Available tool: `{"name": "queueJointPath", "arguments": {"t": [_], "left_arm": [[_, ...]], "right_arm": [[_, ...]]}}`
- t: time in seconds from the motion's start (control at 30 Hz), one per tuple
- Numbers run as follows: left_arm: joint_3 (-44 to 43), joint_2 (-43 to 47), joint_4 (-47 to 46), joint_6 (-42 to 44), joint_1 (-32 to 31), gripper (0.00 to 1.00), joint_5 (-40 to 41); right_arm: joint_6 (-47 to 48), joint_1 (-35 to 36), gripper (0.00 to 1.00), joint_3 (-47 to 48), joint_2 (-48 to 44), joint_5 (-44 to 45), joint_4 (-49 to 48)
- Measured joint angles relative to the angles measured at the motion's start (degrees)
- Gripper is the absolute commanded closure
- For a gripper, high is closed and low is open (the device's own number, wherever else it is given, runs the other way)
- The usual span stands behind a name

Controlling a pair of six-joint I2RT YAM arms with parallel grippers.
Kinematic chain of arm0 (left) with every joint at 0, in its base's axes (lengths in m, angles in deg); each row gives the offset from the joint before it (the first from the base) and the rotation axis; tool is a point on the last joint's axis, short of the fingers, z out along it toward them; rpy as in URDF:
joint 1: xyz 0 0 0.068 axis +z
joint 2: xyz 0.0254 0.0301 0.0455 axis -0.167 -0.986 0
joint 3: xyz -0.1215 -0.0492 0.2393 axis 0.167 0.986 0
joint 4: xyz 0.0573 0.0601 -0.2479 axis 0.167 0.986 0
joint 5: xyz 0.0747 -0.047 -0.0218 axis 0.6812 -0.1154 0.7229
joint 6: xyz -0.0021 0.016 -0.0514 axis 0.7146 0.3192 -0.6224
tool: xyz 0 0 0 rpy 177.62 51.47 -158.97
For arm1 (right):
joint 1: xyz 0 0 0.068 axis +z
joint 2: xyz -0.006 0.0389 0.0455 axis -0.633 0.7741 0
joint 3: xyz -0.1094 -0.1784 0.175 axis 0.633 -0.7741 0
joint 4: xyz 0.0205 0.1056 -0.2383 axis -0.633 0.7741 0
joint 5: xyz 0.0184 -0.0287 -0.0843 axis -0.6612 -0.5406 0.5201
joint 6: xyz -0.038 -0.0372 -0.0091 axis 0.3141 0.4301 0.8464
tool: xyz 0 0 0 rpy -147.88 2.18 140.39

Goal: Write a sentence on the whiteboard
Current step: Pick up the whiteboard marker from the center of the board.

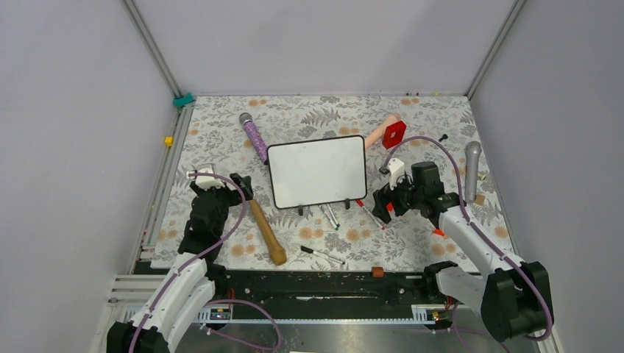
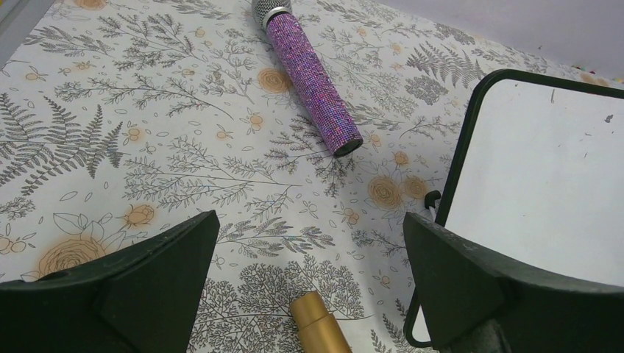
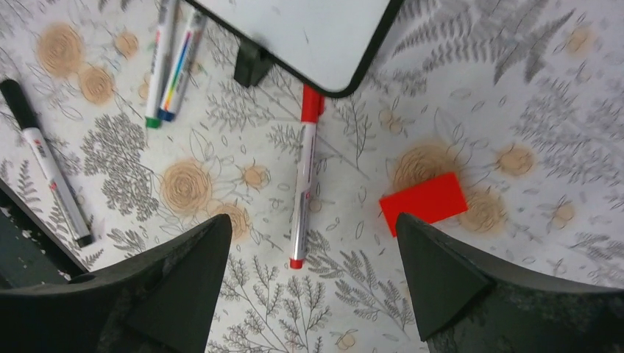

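While no writing shows on it yet, the whiteboard (image 1: pixel 316 175) lies face up in the middle of the table (image 1: pixel 441 118), small feet along its near edge. Its long axis runs left to right, with the right end turned slightly to the far side. Can't tell if it sits flat or slightly propped.

A red marker (image 3: pixel 304 176) lies just near of the board's near right corner, one end at or under the frame, its long axis running near to far. A red block (image 3: pixel 424 200) sits just to its right. Two more pens (image 3: pixel 163 66) and a black marker (image 3: pixel 48 169) lie further left along the near side.

The right gripper (image 3: pixel 310 220) hovers over the red marker, jaws spread wide, nothing between them. The left gripper (image 2: pixel 310 220) is at the board's left edge, also spread wide and empty, with a purple microphone (image 2: pixel 313 88) beyond it and a wooden handle (image 2: pixel 318 329) just under it.

Risks, as a judgement:
- The marker is thin and flat on the cloth, so closing off-centre could roll it or push it under the board.
- One finger could catch the red block or the board's corner and shift the board.
- The board stands on feet, so writing pressure may slide it if the left gripper doesn't steady it.
- The cap looks on, and writing with it on leaves no mark.
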Motion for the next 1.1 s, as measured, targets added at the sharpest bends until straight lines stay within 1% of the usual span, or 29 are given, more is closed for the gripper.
{"name": "queueJointPath", "arguments": {"t": [0.1,0.27,0.33,0.37,0.43,0.47,0.53,0.57,0.67,0.7,0.77,0.83,0.87,0.9,1.0,1.1], "left_arm": [[0.00,0.07,-0.11,0.24,0.00,0.01,-0.37],[0.07,0.17,-0.31,0.31,0.00,0.01,-0.92],[0.13,0.22,-0.28,0.33,0.00,0.01,-0.94],[0.13,0.24,-0.33,0.35,0.00,0.01,-0.96],[0.13,0.26,-0.31,0.44,0.00,0.01,-0.96],[0.13,0.28,-0.31,0.46,0.00,0.01,-1.01],[0.13,0.28,-0.31,0.48,0.00,0.01,-1.09],[0.13,0.28,-0.31,0.48,0.00,0.01,-1.11],[0.13,0.28,-0.31,0.48,0.00,0.01,-1.20],[0.13,0.28,-0.31,0.48,0.00,0.01,-1.27],[0.13,0.33,-0.31,0.50,0.00,0.01,-1.36],[0.13,0.52,-0.31,0.52,0.00,0.01,-1.38],[0.13,0.59,-0.33,0.55,0.00,0.01,-1.40],[0.13,0.59,-0.33,0.61,0.00,0.01,-1.44],[0.20,0.61,-0.39,0.72,0.00,0.01,-2.16],[0.37,0.57,-0.72,0.85,0.00,0.01,-3.91]], "right_arm": [[-0.13,2.12,0.14,-1.44,1.01,3.15,1.03],[-0.57,8.68,0.17,-5.70,1.25,9.05,-1.27],[-0.85,10.08,0.20,-6.78,2.03,10.71,-1.42],[-0.98,10.40,0.23,-6.80,3.17,11.30,-1.73],[-1.29,10.67,0.36,-6.51,5.92,12.68,-2.67],[-1.40,10.69,0.41,-6.14,7.61,13.42,-2.75],[-1.68,10.73,0.45,-4.50,10.62,14.73,-2.82],[-1.86,10.75,0.49,-3.67,11.61,15.15,-2.89],[-2.01,10.75,0.75,-2.93,12.79,15.67,-3.10],[-2.05,10.78,0.81,-2.93,12.79,15.91,-3.02],[-2.01,10.80,0.86,-2.95,12.76,16.13,-3.10],[-1.95,10.80,0.95,-2.97,12.50,16.15,-3.08],[-1.88,10.80,0.99,-3.08,12.15,16.13,-3.06],[-1.49,10.80,0.99,-3.19,11.65,16.11,-2.99],[-0.39,10.80,1.00,-3.28,8.59,16.06,-1.66],[1.75,10.80,1.00,-3.26,3.65,16.06,1.05]]}}
